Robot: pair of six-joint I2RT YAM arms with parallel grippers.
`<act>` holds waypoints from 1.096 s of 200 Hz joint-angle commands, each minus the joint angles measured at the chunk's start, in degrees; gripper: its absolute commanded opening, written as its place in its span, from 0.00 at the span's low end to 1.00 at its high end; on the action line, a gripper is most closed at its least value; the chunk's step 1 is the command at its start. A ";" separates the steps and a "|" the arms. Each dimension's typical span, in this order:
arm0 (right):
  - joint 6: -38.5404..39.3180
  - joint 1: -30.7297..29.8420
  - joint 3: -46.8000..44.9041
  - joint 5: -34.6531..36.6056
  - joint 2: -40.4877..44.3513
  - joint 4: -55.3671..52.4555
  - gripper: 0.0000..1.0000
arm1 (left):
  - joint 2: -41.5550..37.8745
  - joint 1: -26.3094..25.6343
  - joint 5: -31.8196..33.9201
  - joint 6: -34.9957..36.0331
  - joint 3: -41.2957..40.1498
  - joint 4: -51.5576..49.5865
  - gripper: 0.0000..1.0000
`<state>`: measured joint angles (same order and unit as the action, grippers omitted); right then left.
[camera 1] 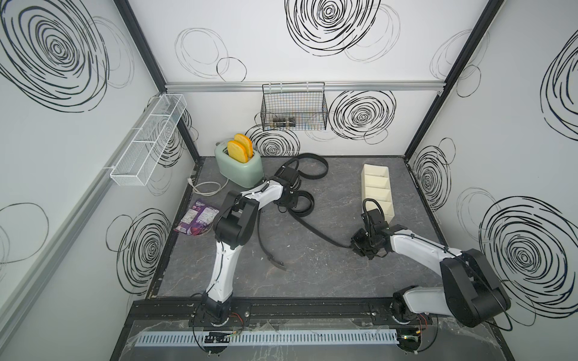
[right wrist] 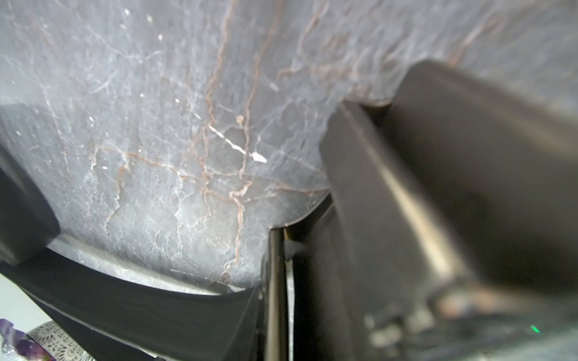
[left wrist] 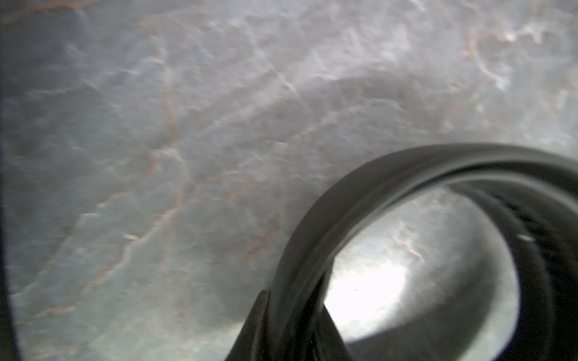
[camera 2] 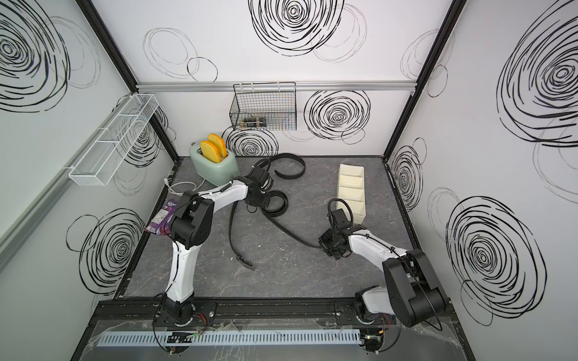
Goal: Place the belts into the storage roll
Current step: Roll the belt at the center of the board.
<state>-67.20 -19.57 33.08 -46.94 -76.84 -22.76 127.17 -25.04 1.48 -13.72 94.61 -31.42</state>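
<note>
Right gripper (camera 1: 356,247) clamps a belt (camera 1: 322,233) end — left gripper (camera 1: 288,205) straddles the coil (camera 1: 308,204) (clamped? cannot tell).

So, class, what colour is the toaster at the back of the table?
Pale mint green; the toaster shows best in a top view.

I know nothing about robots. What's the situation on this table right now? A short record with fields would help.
storage roll: cream tray, four compartments, all empty
coiled belt: loosely looped, tail running to the right arm
left pincer: at the coil, loop in its jaws; grip unclear
right pincer: shut on the coiled belt's tail
other belt: lying loose, buckle end nearest the arm bases
belts stowed: none
</note>
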 commanded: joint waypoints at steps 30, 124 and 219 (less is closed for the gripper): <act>5.31 1.79 -2.49 6.25 -0.16 -14.38 0.19 | 4.19 1.47 7.53 3.33 -3.92 -5.20 0.11; 26.49 -5.18 23.93 13.81 -17.44 -1.52 0.14 | -7.98 -4.96 10.30 4.68 -20.05 -2.83 0.00; 44.77 1.18 55.95 15.57 -45.47 -3.01 0.26 | -12.87 -14.84 9.54 5.54 -30.36 -0.30 0.00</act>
<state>-28.91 -19.40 81.58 -34.37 -117.58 -25.56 111.59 -38.04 15.46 -10.09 69.58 -25.15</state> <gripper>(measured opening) 0.204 0.180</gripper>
